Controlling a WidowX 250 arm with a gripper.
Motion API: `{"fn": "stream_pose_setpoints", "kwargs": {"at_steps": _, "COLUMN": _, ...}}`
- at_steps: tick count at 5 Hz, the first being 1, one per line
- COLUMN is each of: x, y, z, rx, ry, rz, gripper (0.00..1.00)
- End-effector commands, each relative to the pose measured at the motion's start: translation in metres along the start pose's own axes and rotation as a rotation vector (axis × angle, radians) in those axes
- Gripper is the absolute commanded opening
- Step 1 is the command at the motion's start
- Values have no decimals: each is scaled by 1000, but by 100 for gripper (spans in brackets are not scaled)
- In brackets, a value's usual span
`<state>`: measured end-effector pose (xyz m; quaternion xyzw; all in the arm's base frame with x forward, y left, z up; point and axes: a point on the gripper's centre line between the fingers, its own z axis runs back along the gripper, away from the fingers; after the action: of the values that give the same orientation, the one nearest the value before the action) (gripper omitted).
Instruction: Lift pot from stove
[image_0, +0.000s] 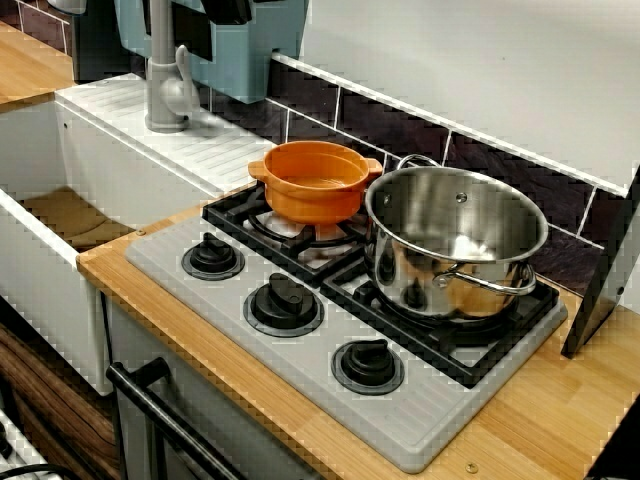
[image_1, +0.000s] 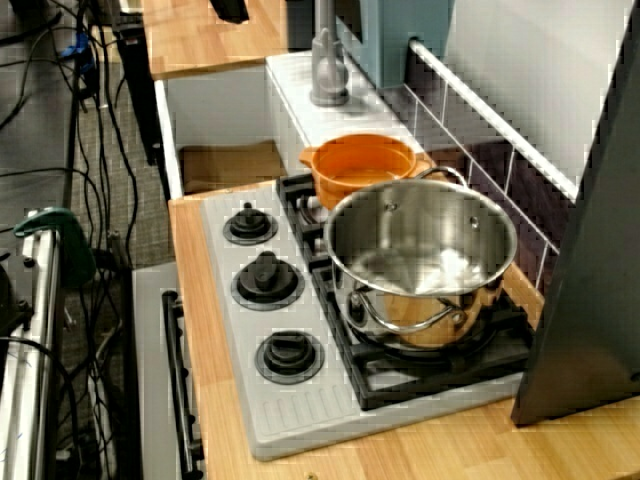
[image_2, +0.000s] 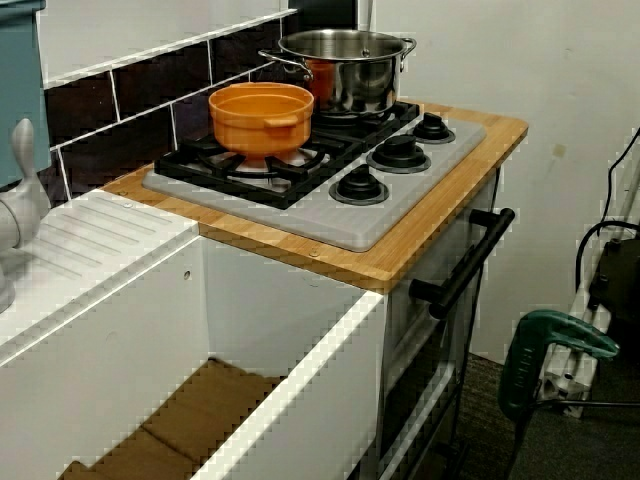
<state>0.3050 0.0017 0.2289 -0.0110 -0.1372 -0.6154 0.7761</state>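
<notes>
Three round black knobs (image_0: 285, 303) are lining the grey toy stove (image_0: 440, 425); behind them the small orange plastic pot (image_0: 315, 180) is sitting on its left burner grate, touching the steel pot (image_0: 455, 240). Only the tool's tip is showing, so approach comes next.

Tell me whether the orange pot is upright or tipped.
Upright. The orange pot sits level on the black burner grate of the stove, rim up, beside the steel pot. The end effector is only partly in view.
</notes>
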Motion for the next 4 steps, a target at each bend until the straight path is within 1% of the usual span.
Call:
{"fn": "stream_pose_setpoints", "kwargs": {"at_steps": 1, "x": 0, "y": 0, "z": 0, "rx": 0, "ry": 0, "rz": 0, "gripper": 100}}
{"fn": "stream_pose_setpoints", "kwargs": {"at_steps": 2, "x": 2, "y": 2, "z": -23, "rx": -10, "ry": 17, "rz": 2, "gripper": 100}}
{"fn": "stream_pose_setpoints", "kwargs": {"at_steps": 3, "x": 2, "y": 2, "z": -53, "rx": -29, "ry": 32, "rz": 13, "gripper": 100}}
{"fn": "stream_pose_setpoints", "kwargs": {"at_steps": 4, "x": 3, "y": 5, "z": -80, "rx": -34, "ry": 38, "rz": 40, "gripper": 100}}
